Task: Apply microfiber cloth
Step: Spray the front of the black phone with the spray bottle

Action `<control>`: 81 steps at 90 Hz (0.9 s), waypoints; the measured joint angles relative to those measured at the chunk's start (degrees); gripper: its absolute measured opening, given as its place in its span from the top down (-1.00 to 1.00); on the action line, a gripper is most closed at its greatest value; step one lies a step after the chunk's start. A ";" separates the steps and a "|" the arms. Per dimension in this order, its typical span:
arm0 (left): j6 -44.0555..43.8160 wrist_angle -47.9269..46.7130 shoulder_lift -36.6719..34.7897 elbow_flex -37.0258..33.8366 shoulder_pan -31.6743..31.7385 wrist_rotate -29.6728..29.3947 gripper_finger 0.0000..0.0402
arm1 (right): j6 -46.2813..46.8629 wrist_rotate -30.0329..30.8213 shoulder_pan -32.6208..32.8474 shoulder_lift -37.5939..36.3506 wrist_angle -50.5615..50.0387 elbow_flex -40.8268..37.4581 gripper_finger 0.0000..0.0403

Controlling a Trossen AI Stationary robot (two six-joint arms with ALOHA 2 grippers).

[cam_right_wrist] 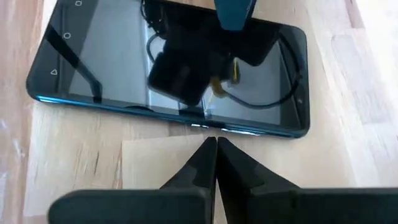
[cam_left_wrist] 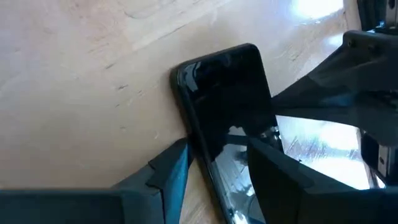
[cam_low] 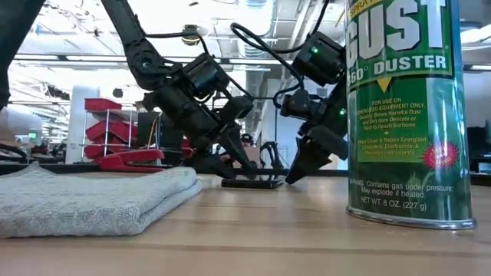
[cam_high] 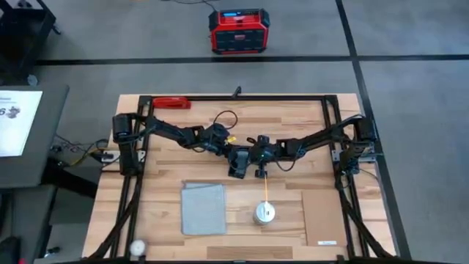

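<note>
Microfiber cloth [cam_high: 204,208] lies flat on the wooden surface [cam_high: 161,147], a pale grey-blue, roughly square fold of soft fabric, at the near side and left of centre; in the low view its thick rounded edge [cam_low: 92,201] fills the left foreground, with nothing resting on it; neither arm touches it. Beyond it, at the middle of the surface, a black phone [cam_high: 238,163] lies screen up; its glossy glass reflects the arms above it. Left tool [cam_left_wrist: 214,171] is down at the phone, one finger at a long edge, the other over the screen, not yet grasping it. Right tool [cam_right_wrist: 216,163] hovers just beside the phone's other long side, its fingers pressed together, clenched on nothing, over bare wood, away from the tan rectangular patch [cam_high: 322,213] that covers the right near part of the surface. A green can of duster [cam_low: 404,111] stands upright to the right of the cloth, well apart from it, and looms large in the low view; a thin straw [cam_high: 265,183] runs from it toward the phone. A red tool [cam_high: 170,103] lies at the far left edge; a red and black box [cam_high: 237,31] sits on the floor beyond.
</note>
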 joint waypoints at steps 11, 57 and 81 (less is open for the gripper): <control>-0.02 0.17 0.00 -0.02 0.00 0.02 0.28 | -0.01 -1.60 0.13 0.00 2.50 0.00 1.00; 0.91 0.05 0.00 -0.07 -0.08 0.22 0.28 | 1.39 -5.52 -0.67 6.27 6.48 0.90 1.00; 9.53 -0.18 0.00 -0.11 -0.98 2.16 0.61 | 1.04 -5.36 -1.34 5.88 7.13 0.78 1.00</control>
